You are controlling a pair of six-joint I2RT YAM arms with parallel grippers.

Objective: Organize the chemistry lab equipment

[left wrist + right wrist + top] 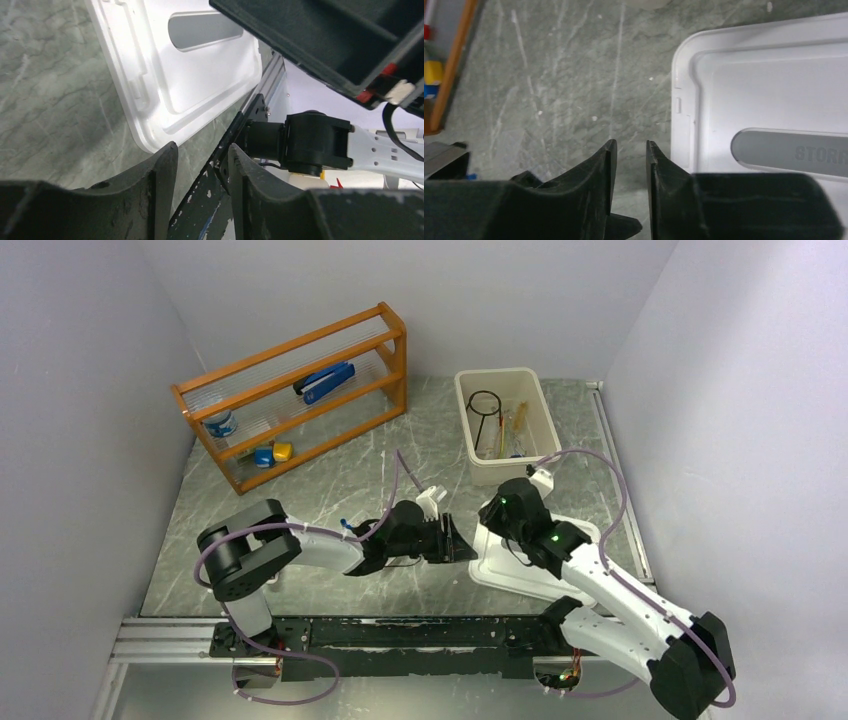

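- The black wire ring stand (484,403) and the thin rods (503,435) are seen inside a white bin (468,430) at the far side of the counter (350,470).
- Other small items in the bin are too small to be told apart.
- The left jaws, at the end of the left arm (300,545), are held slightly apart with nothing between them. Only counter and the black base rail are seen through the gap.
- The left jaws are pointed toward a white lid (200,75) lying flat on the counter. Its corner is just beyond their tips.
- The right jaws, on the right arm (600,580), are parted by a narrow gap, and nothing is gripped. Bare counter is seen between them.
- The edge of the lid is just to the right of the right jaws in the right wrist view.
- The bin lies beyond both pairs of jaws. The right wrist is near its front wall, and the left jaws are farther off.
- A blue stapler (325,383) is kept in a wooden rack (290,350) at the far left.
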